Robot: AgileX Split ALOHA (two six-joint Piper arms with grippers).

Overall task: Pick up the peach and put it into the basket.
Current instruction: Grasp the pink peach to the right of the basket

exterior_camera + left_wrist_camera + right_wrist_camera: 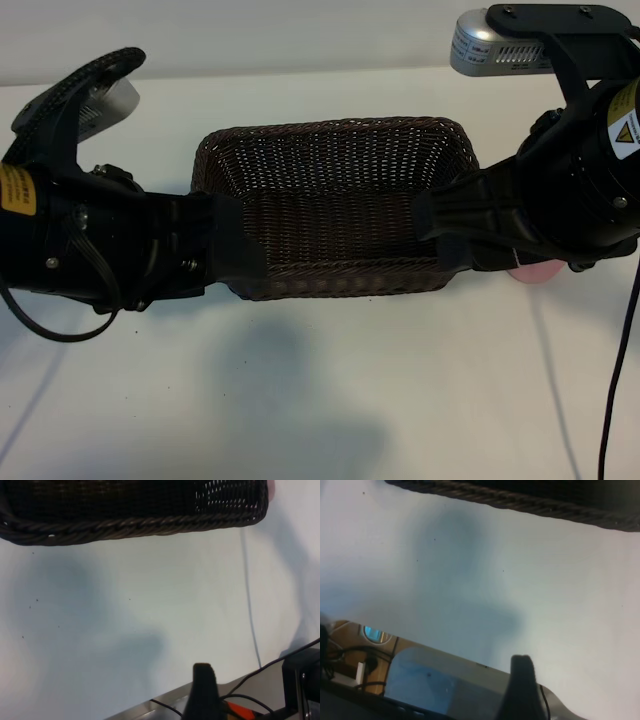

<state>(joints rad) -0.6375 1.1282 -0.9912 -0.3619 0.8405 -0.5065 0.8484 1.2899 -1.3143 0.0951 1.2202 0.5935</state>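
The dark brown wicker basket stands mid-table. The peach is a pale-pink sliver on the table just right of the basket, mostly hidden under the right arm. My left gripper hovers at the basket's front left corner, open and holding nothing. My right gripper hovers at the front right corner, also open and empty, close to the peach. Each wrist view shows the basket's braided rim and only one dark finger over bare table. A pink edge of the peach peeks past the basket's corner.
White tabletop spreads in front of the basket, crossed by the arms' shadows. A black cable hangs at the right edge and another loops at the left. The table's metal edge and wiring lie beyond the left finger.
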